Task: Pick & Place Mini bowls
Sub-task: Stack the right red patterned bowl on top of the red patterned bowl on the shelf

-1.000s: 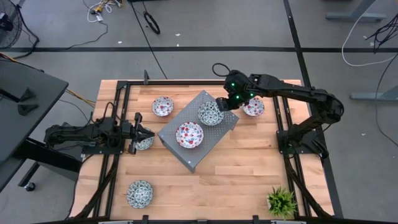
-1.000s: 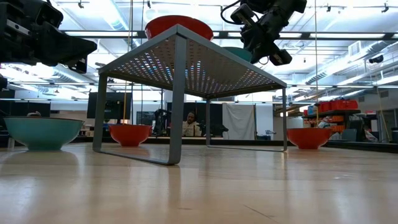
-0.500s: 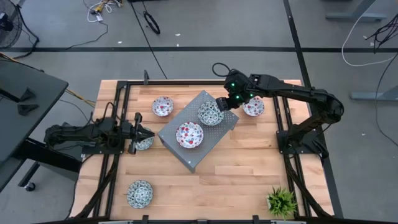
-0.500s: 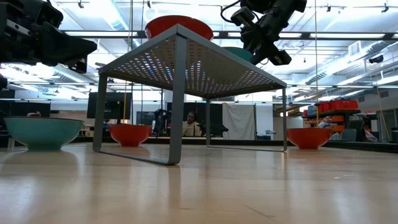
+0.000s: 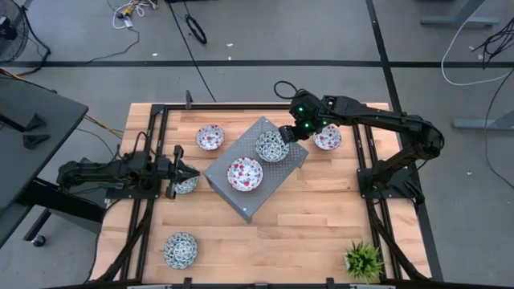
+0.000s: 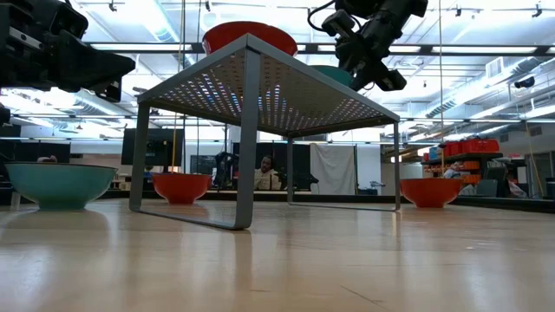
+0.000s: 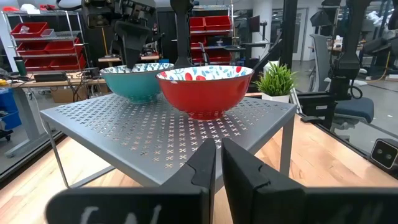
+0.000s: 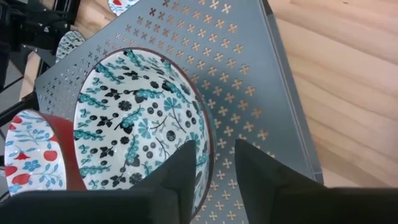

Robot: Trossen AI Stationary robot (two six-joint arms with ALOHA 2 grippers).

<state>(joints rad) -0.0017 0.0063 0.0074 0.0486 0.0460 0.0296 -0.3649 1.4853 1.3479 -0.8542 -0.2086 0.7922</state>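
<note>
Right claw (image 8: 211, 171) straddles the upright teal bowl's (image 8: 134, 121) rim at three o'clock, fingers apart; my left claw (image 7: 217, 165) rests closed.

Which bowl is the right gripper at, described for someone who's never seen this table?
Find the grey perforated metal stand in the middle of the wooden table. Two bowls sit on top; it's the teal-patterned bowl under the right gripper, at the far corner. Its neighbour, the red-patterned bowl, is red.
</note>
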